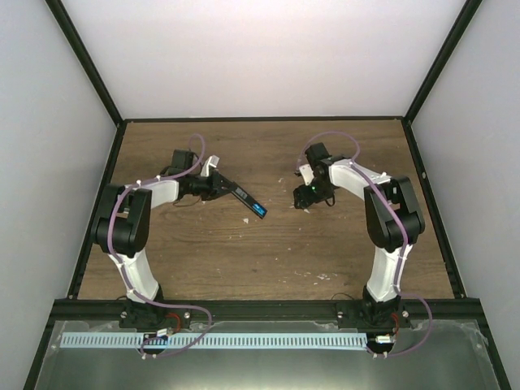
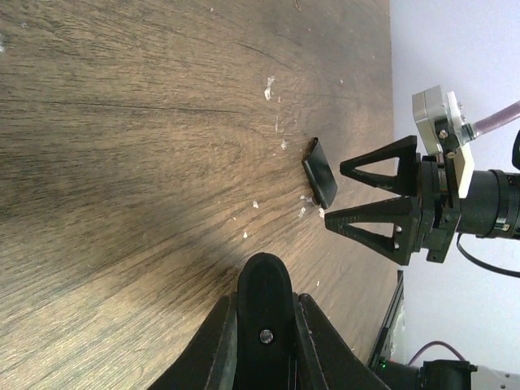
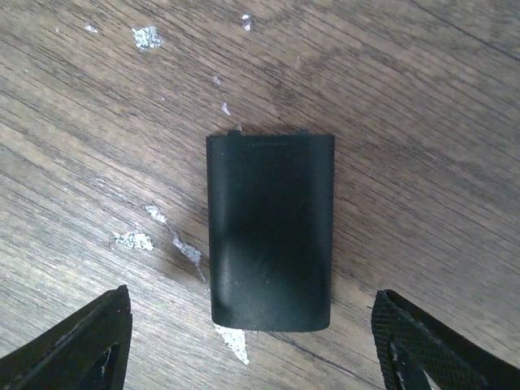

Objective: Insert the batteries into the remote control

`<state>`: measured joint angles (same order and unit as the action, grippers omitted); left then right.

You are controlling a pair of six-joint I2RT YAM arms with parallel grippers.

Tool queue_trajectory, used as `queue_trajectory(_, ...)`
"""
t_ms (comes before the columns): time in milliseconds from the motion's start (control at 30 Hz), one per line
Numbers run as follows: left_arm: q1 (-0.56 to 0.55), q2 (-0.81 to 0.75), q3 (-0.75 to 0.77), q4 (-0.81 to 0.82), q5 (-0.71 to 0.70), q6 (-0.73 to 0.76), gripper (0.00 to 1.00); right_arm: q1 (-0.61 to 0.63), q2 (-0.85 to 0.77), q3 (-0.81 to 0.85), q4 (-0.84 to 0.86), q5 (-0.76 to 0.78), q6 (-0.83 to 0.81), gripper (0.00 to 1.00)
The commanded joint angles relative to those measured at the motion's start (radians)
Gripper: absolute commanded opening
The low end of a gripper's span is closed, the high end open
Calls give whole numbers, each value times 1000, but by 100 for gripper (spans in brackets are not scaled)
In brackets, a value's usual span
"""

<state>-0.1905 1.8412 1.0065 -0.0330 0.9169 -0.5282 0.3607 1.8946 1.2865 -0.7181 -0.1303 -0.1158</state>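
My left gripper (image 1: pixel 226 188) is shut on the remote control (image 1: pixel 246 199), a slim black bar that sticks out toward the table's middle. A bright-blue patch, the batteries (image 1: pixel 259 210), shows at its free end. In the left wrist view the remote (image 2: pixel 265 321) stands end-on between my fingers (image 2: pixel 213 341). My right gripper (image 1: pixel 302 200) is open and empty, low over a small black cover piece (image 3: pixel 270 231) that lies flat on the wood. Its fingertips (image 3: pixel 77 349) stand either side of the cover's near end without touching it. The cover (image 2: pixel 320 171) and the open right gripper (image 2: pixel 367 197) also show in the left wrist view.
The wooden table (image 1: pixel 268 260) has black frame rails on its edges and white walls around it. Small white scuffs (image 3: pixel 146 36) mark the wood near the cover. Both arm bases stand at the near edge.
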Motion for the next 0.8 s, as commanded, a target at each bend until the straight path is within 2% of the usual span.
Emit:
queue_trajectory(0, -2, 10, 26, -10, 6, 19, 0, 13, 19, 57, -18, 2, -19, 72)
queue_trajectory(500, -3, 30, 52, -34, 6, 25, 0, 25, 81, 86, -63, 36, -27, 64)
queue_trajectory(767, -2, 42, 73, -57, 13, 42, 0, 23, 99, 90, -81, 43, -30, 54)
